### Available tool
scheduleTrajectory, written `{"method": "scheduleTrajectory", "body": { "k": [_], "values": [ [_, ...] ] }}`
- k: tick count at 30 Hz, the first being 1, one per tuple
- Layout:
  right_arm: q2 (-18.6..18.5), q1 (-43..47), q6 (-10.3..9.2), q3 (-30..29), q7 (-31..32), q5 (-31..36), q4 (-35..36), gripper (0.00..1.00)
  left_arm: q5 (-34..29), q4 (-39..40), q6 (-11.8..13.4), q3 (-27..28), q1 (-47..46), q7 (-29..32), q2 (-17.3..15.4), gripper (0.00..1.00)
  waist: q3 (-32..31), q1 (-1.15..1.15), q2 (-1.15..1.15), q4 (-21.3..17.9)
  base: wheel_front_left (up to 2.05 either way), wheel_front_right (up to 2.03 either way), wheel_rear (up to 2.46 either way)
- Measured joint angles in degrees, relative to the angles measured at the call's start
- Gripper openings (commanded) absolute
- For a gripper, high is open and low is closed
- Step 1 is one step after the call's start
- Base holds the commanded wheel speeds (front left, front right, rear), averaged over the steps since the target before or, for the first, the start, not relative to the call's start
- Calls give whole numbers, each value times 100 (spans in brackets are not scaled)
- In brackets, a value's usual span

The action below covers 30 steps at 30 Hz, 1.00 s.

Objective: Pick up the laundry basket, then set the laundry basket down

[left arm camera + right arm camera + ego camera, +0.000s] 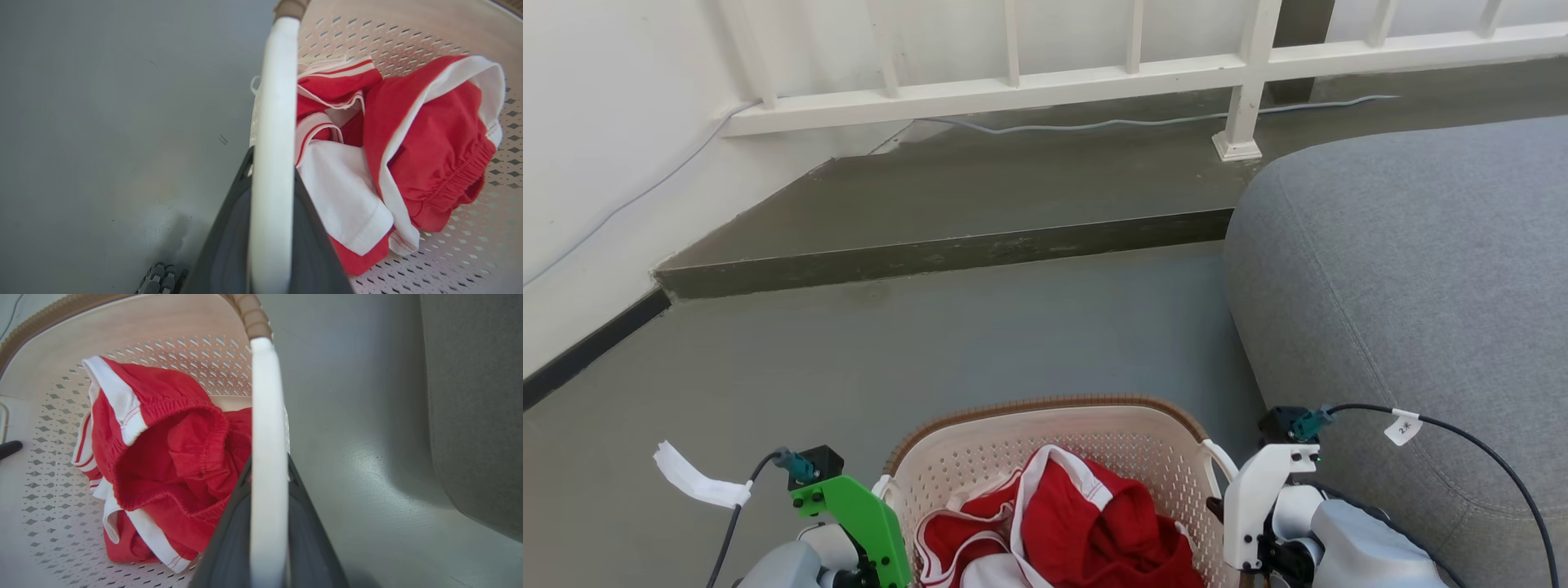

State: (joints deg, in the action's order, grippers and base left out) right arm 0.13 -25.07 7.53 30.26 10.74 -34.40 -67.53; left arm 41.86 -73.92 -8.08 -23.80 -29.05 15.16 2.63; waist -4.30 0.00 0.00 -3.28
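Laundry basket [1029, 445]: left tool [271, 163] and right tool [267, 461] each clamp a side handle [278, 81], arms flanking.

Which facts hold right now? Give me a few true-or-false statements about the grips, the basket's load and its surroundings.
1. The left gripper and right gripper each clamp a white handle of the laundry basket. True.
2. The basket is empty. False: red and white clothes lie in it.
3. A grey sofa is on the robot's right of the basket. True.
4. The basket sits on the sofa. False: it is beside it, over the grey floor.
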Motion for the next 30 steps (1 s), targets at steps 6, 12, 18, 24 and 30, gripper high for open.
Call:
{"method": "scheduleTrajectory", "body": {
  "k": [6,12,18,24,30],
  "values": [
    [-1,-1,0,19,-2,-48,-7,0,8,0,0,-7,0,-7,-1,0,25,0,0,3,0,0,0],
    [-3,-18,0,33,-80,-88,-3,0,9,22,0,-4,-2,-130,-2,0,124,0,0,8,0,0,0],
    [-12,-105,0,32,-282,-86,16,0,5,81,2,-5,-23,-374,-11,0,349,0,0,11,0,0,0],
    [-79,-336,-1,31,-595,-32,86,0,-38,227,30,-31,-243,-591,-14,0,706,0,0,11,0,0,0],
    [-140,-604,-12,27,-880,19,153,0,-138,339,112,-75,-511,-855,-15,0,1146,0,0,10,0,0,0]
  ]
}}
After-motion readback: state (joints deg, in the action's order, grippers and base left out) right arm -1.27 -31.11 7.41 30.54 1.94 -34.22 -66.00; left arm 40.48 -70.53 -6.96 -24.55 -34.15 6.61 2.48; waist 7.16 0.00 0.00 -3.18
